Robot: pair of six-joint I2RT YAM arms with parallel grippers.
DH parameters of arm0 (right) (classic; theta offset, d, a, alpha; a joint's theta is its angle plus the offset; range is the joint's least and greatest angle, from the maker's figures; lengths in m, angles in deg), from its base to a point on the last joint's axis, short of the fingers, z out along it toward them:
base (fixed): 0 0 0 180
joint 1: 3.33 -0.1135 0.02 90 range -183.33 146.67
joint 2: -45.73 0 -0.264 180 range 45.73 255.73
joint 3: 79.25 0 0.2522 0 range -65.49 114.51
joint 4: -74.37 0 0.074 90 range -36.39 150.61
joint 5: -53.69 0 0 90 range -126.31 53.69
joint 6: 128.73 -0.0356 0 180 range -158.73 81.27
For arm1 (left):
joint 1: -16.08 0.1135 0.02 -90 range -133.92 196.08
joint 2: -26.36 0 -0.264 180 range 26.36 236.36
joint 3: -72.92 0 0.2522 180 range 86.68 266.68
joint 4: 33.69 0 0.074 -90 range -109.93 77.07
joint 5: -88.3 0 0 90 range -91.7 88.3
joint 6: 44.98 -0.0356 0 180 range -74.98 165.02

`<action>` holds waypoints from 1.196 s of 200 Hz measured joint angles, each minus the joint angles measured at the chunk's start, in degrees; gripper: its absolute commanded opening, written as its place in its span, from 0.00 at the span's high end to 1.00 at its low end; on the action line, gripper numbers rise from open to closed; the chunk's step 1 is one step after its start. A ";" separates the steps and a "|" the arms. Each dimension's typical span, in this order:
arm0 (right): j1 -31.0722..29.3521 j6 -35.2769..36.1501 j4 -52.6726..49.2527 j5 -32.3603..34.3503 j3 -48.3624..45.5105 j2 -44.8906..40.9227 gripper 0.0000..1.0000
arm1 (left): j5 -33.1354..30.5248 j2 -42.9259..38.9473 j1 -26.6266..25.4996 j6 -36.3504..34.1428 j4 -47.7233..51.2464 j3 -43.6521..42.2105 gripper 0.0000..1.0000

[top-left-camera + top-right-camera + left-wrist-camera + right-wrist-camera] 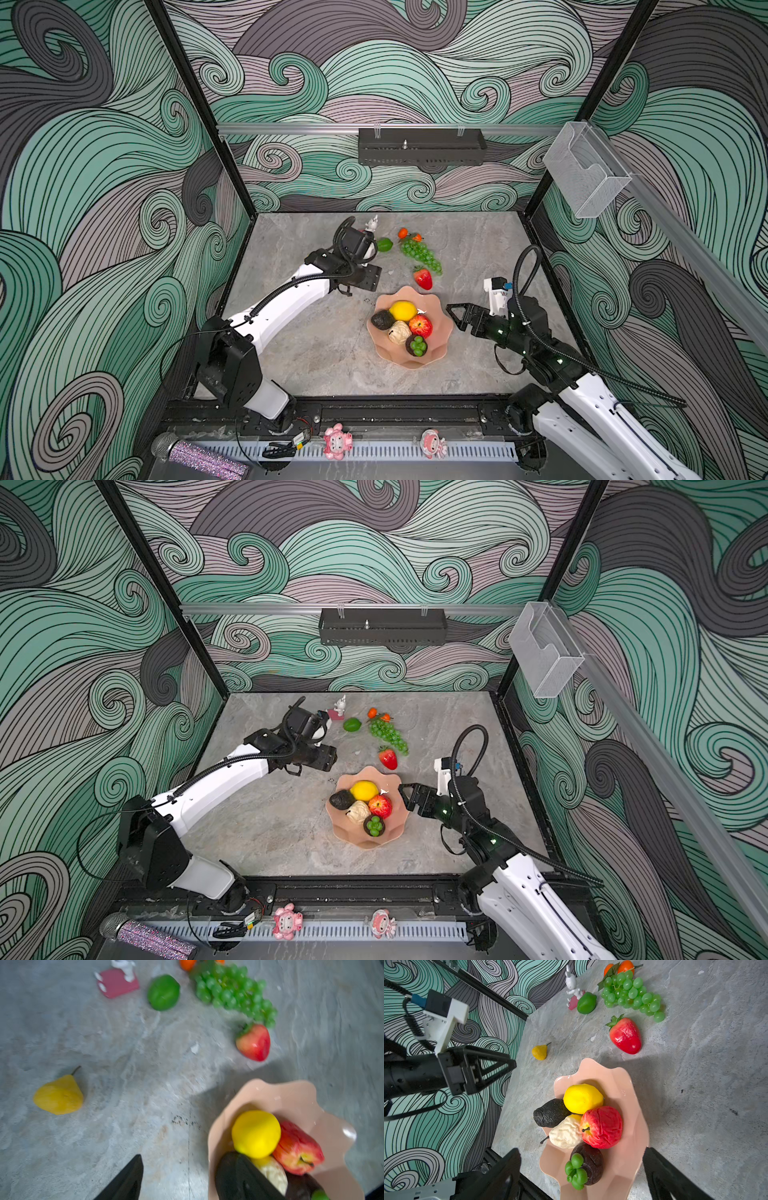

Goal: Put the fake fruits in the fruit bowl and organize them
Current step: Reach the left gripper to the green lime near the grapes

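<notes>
A grey marbled tabletop (pixel 316 365) is enclosed by walls (pixel 104 166) papered in teal and grey swirls. The fruit bowl (pixel 440 347), a shallow salmon-pink glossy dish with a wavy scalloped rim, is seen near the middle of the tabletop in both top views. 5 plastic pieces are packed together toward its left side:
- a glossy yellow lemon (pixel 402 310)
- a wrinkled black avocado (pixel 382 320)
- a red apple (pixel 420 326) streaked with yellow
- a cream knobbly piece (pixel 399 332) with a dark stem
- a dark purple-brown round one (pixel 417 345) topped with green lobes

Bare pink is shown along the bowl's right side.

Behind the bowl, a shiny red strawberry (pixel 423 277) with a green cap is found near the rim. The green grape bunch (pixel 419 253) is laid just beyond it, with 2 small oranges (pixel 409 235) at its far end. A lime (pixel 384 244) is placed to the left of the grapes, just beside a white rabbit figurine (pixel 340 706) on a pink base. A small yellow pear (pixel 539 1051) is seen lying well apart from the others in both wrist views; in the top views it is hidden under the left arm.

The left claw (pixel 189 1156) is held released above the tabletop to the left of the bowl, with nothing between its fingers. The right claw (pixel 455 318) is spread wide and empty, just beside the bowl's right rim.
</notes>
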 measured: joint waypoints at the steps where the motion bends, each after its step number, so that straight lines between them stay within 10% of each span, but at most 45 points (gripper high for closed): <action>1: 0.00 0.02 -0.02 0.02 0.02 -0.02 0.07 | -0.04 0.13 0.15 0.09 -0.13 0.13 0.25; 78: 0.00 0.28 -1.81 -0.11 0.83 -0.85 0.08 | 5.33 20.68 9.64 1.22 -4.96 13.92 0.21; 239: 0.04 0.26 -2.03 0.72 0.44 3.96 0.07 | 21.75 49.59 9.84 -20.37 -14.03 41.38 0.28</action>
